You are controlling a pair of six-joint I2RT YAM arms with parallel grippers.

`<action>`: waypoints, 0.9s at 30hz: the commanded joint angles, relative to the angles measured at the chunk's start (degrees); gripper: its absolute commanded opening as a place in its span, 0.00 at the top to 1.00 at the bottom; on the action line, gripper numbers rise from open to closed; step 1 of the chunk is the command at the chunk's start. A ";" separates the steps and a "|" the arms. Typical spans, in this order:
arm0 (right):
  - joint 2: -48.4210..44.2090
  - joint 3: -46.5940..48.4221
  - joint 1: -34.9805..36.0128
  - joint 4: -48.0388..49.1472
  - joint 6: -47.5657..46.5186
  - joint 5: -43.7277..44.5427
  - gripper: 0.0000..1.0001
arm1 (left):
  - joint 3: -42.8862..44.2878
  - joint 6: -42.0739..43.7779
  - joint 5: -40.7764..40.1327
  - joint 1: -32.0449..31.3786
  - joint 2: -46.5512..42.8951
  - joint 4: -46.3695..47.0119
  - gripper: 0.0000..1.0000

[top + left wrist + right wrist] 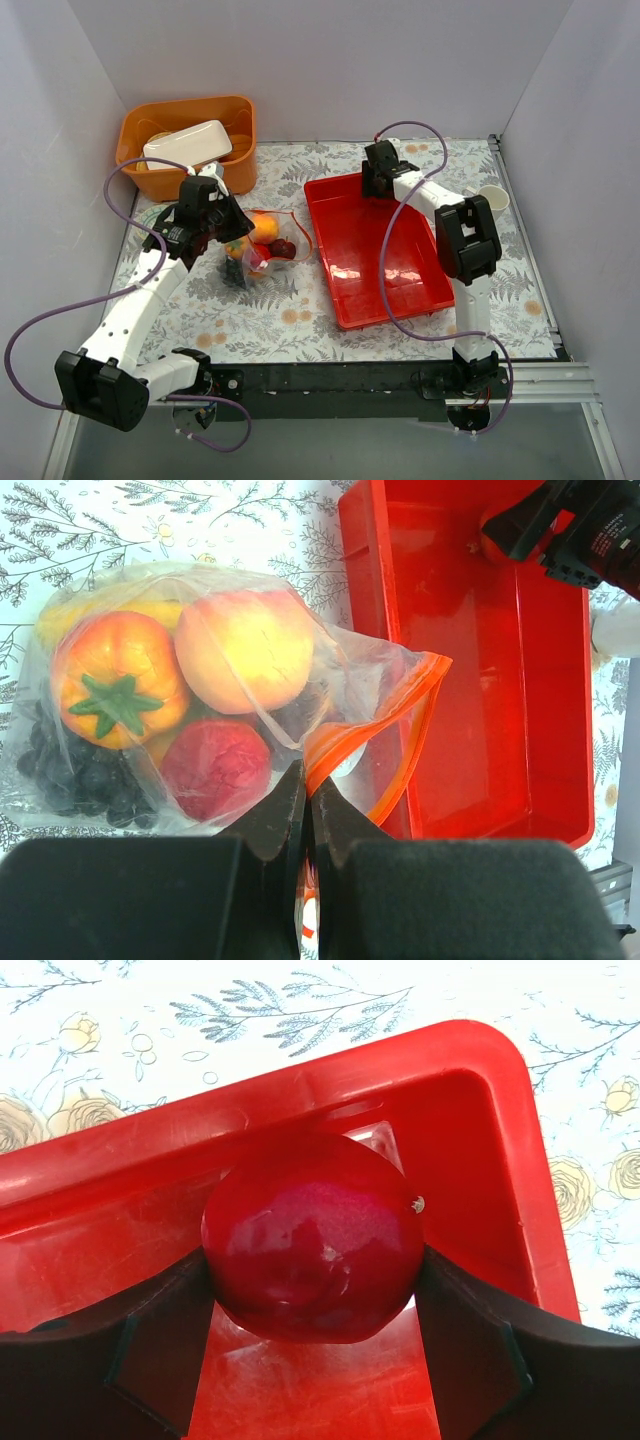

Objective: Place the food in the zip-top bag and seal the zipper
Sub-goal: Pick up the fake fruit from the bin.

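The clear zip-top bag (262, 245) lies left of the red tray (400, 290). In the left wrist view it holds a peach-orange ball (245, 645), an orange fruit with a green star (115, 690), a red ball (215, 767), dark grapes (80, 780) and a yellow piece (70, 615). Its orange-red zipper (405, 750) gapes toward the tray. My left gripper (307, 790) is shut on the bag's edge by the zipper. My right gripper (315, 1258) is in the tray's far right corner, fingers against both sides of a dark red ball (315, 1230).
An orange bin (240, 110) with a white container (188, 140) stands at the back left. A small white cup (495, 198) sits at the right of the tray. White walls enclose the floral mat on three sides.
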 commanded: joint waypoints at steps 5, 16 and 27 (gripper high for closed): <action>-10.17 -9.46 0.58 5.81 -0.82 -5.15 0.50 | 1.85 0.76 1.20 0.03 0.73 1.05 1.00; -19.76 -22.03 3.03 5.38 -7.66 -29.05 0.46 | 0.80 0.41 1.99 0.12 0.37 1.66 1.00; -19.94 -20.99 4.80 -1.39 -11.98 -33.28 0.23 | 0.80 0.32 1.99 0.03 0.29 2.01 1.00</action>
